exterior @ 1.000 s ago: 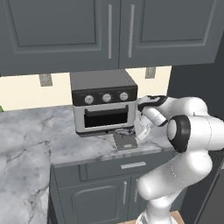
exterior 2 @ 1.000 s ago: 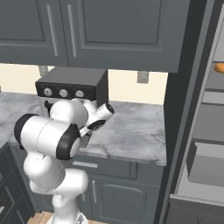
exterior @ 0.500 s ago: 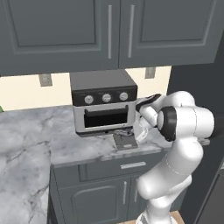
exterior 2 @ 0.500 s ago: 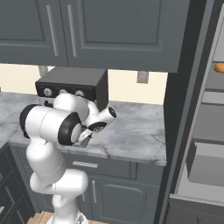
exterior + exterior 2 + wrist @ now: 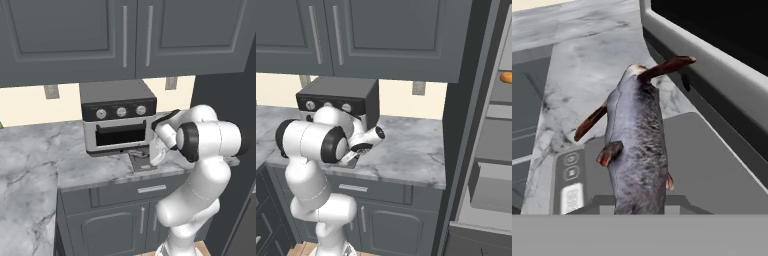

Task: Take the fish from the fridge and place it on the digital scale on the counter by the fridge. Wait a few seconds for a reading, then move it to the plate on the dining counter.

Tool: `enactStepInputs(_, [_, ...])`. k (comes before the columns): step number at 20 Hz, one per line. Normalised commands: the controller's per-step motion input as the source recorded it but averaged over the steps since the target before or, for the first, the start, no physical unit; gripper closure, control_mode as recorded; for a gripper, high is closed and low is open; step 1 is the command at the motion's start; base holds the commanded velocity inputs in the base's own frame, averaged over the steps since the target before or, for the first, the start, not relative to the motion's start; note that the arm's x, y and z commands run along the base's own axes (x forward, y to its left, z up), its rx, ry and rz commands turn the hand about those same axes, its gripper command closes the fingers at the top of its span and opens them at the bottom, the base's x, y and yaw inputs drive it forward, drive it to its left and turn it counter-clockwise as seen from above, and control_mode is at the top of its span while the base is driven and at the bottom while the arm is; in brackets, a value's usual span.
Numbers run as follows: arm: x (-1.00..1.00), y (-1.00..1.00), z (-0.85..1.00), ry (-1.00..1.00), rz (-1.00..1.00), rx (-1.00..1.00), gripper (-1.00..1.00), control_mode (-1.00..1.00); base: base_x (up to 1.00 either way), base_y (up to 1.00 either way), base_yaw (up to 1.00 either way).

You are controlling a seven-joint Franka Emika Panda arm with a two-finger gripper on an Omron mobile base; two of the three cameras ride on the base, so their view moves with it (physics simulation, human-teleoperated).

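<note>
Fish [image 5: 634, 145] — tail pointing away from claw — above digital scale [image 5: 712, 170].

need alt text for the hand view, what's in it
A grey fish with reddish-brown fins fills the middle of the frame, held by the end effector just above the dark grey digital scale, whose button panel shows at lower left. The scale sits on the marble counter, with the toaster oven to the right.

Marble counter [image 5: 45, 160] w/ toaster oven [image 5: 118, 121], digital scale [image 5: 712, 175].
</note>
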Motion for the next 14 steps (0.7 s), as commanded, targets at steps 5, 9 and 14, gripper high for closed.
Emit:
enactStepInputs(5, [0.36,0.12,-0.16,0.08,-0.01,0.03,-1.00,-1.00,0.00,0.00,0.00])
enactStepInputs(9, [0.39,0.01,-0.01,0.07,-0.02,0.03,-1.00,-1.00,0.00,0.00,0.00])
enactStepInputs(14, [0.11,-0.06,0.10,0.03,0.00,0.06,-1.00,-1.00,0.00,0.00,0.00])
